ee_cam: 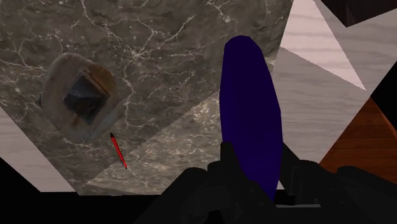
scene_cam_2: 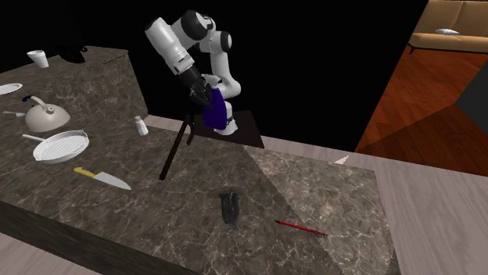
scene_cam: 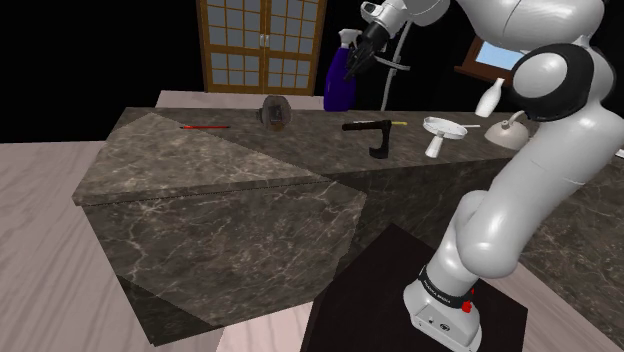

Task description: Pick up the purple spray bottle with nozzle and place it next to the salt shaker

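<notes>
Across the second exterior view from its left edge, a grey kettle with a curved handle [scene_cam_2: 45,117] and a white round ribbed pan [scene_cam_2: 61,146] sit on the dark veined marble counter [scene_cam_2: 328,187]. A yellow-handled knife [scene_cam_2: 102,178] lies just below them in the frame. Next comes the small white salt shaker [scene_cam_2: 140,125], upright on the counter at the frame's upper left of centre, with bare marble around it. To its right a slim black bar-shaped object [scene_cam_2: 175,153] slants down the counter.

Above the bar's upper end, at top centre, the all-black two-finger gripper [scene_cam_2: 201,94] is clamped on the deep purple, tapered spray bottle [scene_cam_2: 217,111]. The bottle hangs in the air clear of the counter, near its far edge. In the wrist view the fingers clasp its top from both sides, and the body stretches away from them. Its long axis stands at an angle to the line of the hand, somewhat tilted in this view and closer to upright in the shoulder view.

Further right, in the lower middle, lie a small dark blocky object [scene_cam_2: 229,209] and then a thin red pencil [scene_cam_2: 301,228].

The lift looks done. The coming move turns on one relation: the shaker lies to the left of and below the held bottle, just past the black bar. The carry should run leftward and down, and I judge the bar the likeliest thing to clip.
</notes>
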Robot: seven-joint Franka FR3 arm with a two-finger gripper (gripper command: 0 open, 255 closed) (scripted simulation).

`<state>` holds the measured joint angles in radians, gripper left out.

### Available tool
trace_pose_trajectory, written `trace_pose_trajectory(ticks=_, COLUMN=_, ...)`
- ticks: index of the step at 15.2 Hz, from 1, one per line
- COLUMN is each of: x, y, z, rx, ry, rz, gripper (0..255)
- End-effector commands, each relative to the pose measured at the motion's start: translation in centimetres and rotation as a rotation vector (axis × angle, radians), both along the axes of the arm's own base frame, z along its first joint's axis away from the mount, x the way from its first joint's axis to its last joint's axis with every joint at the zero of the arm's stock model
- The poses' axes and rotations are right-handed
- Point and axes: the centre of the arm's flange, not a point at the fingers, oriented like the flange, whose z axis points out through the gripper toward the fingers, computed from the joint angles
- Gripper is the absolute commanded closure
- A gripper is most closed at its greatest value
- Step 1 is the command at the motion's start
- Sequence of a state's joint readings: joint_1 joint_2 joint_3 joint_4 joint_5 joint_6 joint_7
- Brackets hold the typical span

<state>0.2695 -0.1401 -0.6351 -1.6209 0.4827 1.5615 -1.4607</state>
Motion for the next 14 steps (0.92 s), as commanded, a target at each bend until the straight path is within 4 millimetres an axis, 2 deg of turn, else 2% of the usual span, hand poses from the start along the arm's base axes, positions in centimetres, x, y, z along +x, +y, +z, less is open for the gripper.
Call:
trace_pose_trajectory(ticks=1, x=-1.8, y=-2.0, z=0.1, rx=0.000, ry=0.000, rz=0.001, gripper=255)
trace_pose_trajectory(ticks=14, x=-12.9, y=-15.1, z=0.1, rx=0.000, ry=0.000, rz=0.001, gripper=255)
